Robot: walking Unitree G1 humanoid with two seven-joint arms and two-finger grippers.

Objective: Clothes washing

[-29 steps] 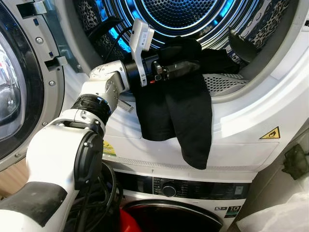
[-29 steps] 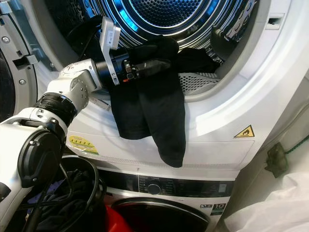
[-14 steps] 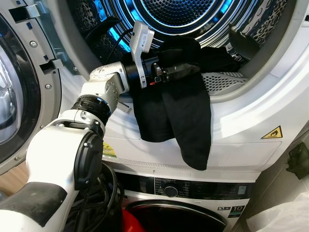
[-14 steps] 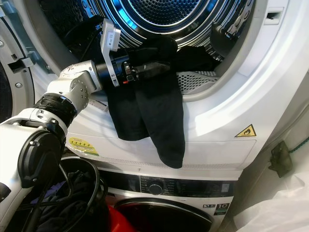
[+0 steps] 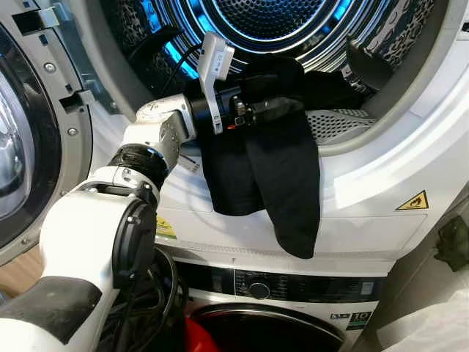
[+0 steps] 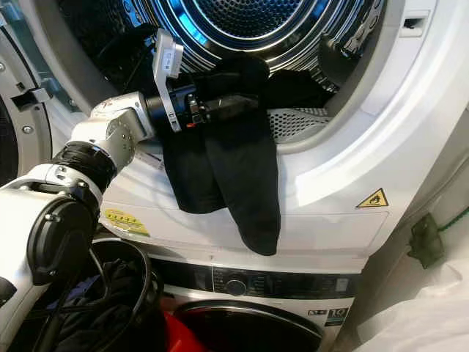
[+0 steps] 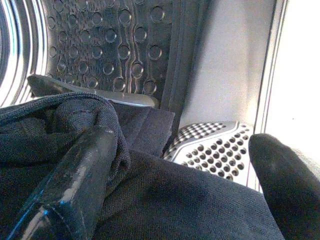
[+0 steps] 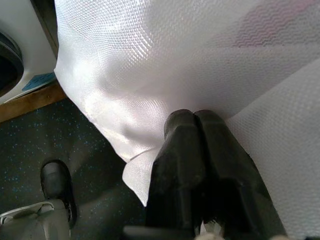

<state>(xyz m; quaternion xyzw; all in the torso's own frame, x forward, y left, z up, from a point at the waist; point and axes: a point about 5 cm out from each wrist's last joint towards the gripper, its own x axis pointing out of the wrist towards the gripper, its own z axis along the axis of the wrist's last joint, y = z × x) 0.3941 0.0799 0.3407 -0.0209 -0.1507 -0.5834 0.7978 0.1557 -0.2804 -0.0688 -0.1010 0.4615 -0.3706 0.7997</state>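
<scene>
A black garment (image 5: 282, 176) hangs over the front rim (image 5: 381, 169) of the upper machine's opening, one end lying inside toward the blue-lit drum (image 5: 271, 15). My left gripper (image 5: 282, 106) reaches in over the rim on top of this garment. In the left wrist view its fingers (image 7: 75, 190) stand wide apart, and the black cloth (image 7: 190, 200) lies between them and bunches over one finger. My right gripper (image 8: 195, 117) hangs low at my right side, shut on a white woven fabric (image 8: 150, 60).
The upper machine's door (image 5: 22, 147) stands open at my left. A grey perforated filter (image 5: 337, 121) sits inside the rim. Below is a second machine with a control panel (image 5: 256, 287). A basket of dark clothes (image 6: 110, 308) is at lower left and white fabric (image 5: 425, 330) at lower right.
The view has shifted a little. The left gripper and the black garment stay where they were.
</scene>
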